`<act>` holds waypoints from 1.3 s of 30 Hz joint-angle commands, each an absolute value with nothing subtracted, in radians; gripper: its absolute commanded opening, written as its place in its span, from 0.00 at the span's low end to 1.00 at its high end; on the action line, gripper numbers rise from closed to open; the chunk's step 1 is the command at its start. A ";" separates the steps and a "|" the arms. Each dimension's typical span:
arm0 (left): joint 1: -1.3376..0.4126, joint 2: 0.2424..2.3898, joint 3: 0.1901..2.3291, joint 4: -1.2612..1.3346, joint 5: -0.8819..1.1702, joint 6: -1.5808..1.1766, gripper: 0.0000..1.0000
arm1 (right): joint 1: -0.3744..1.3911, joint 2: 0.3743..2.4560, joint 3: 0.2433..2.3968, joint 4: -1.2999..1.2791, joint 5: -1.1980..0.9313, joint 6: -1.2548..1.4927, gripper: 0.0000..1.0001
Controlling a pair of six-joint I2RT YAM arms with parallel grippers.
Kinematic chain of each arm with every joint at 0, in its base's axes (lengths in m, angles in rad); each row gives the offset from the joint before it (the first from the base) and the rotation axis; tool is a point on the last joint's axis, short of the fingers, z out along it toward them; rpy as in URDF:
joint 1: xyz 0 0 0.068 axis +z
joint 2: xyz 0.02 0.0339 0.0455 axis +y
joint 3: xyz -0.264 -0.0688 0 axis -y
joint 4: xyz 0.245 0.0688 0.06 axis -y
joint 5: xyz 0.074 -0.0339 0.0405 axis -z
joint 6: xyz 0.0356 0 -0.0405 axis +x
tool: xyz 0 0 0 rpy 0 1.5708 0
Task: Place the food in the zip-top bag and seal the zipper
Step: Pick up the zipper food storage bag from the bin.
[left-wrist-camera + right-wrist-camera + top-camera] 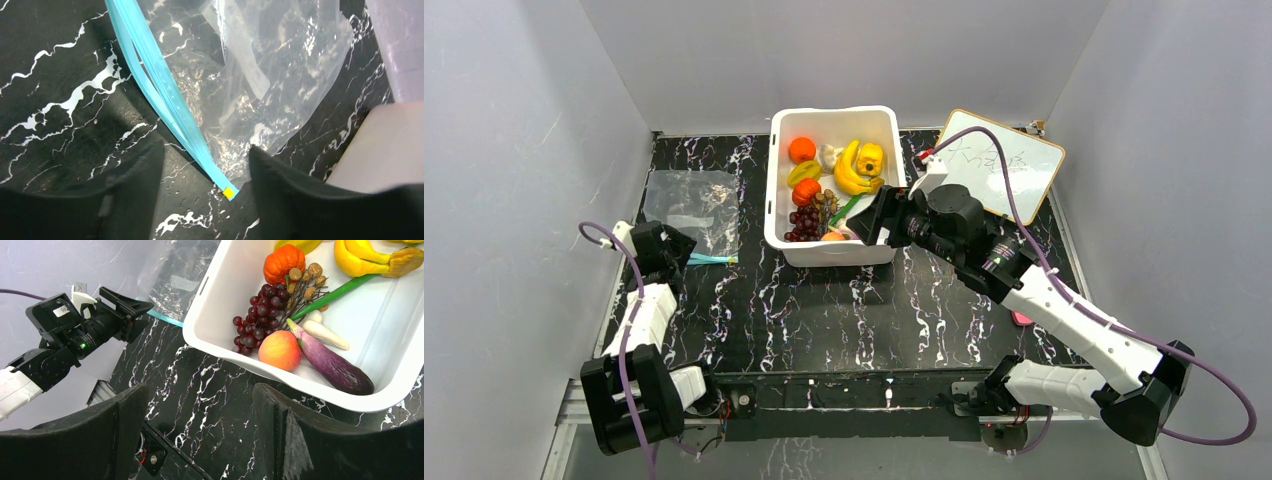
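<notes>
The left pincer (205,150) is open and low over the black, white-veined marble worktop (824,310). Its two dark fingers stand either side of the near end of the thin teal-blue zipper strip (160,95) without pinching it. That strip edges the mouth of the clear, flimsy plastic zip-top bag (692,205), which lies flat on the left of the worktop with nothing inside, near the white rectangular plastic tub (776,180). Whether the mouth is parted or pressed shut cannot be told. The right pincer (200,390) is wide open and holds nothing; it hovers by the tub's near rim, aimed at the contents. All the toy food sits in the tub. There is a bunch of dark red plastic grapes (257,320), a round peach-coloured fruit (279,350), a long purple aubergine (330,365) and a slim green pod (340,287). Farther back are curved yellow bananas (851,170), a yellow pepper (870,158), a small orange, a small ribbed pumpkin and a white garlic bulb (829,155). A white writing board (999,165) leans beyond the tub on the right. By the look of it the task is barely begun: no piece is in the bag. Every piece has yet to be carried across, and the zipper has yet to be sealed.
</notes>
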State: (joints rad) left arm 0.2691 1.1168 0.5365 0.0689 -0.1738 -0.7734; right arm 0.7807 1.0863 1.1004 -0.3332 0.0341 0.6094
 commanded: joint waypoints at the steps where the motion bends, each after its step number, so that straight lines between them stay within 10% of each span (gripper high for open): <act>1: 0.268 1.102 0.524 0.076 -0.205 -0.789 0.68 | 0.781 1.053 1.098 -0.277 0.037 0.635 0.74; 20: 0.405 1.309 0.422 0.554 0.059 -0.818 0.70 | 0.781 1.033 1.115 -0.303 0.084 0.617 0.74; 32: 0.426 1.293 0.556 0.334 0.084 -0.805 0.02 | 0.782 1.048 1.107 -0.303 0.103 0.605 0.73; 39: 0.426 1.241 0.662 0.068 0.066 -0.832 0.00 | 0.782 1.096 1.137 -0.333 0.078 0.630 0.72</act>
State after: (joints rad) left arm 0.4198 1.3022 0.5930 0.2592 0.0753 -0.8196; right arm 0.7807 1.0710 1.0973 -0.3408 0.0788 0.6174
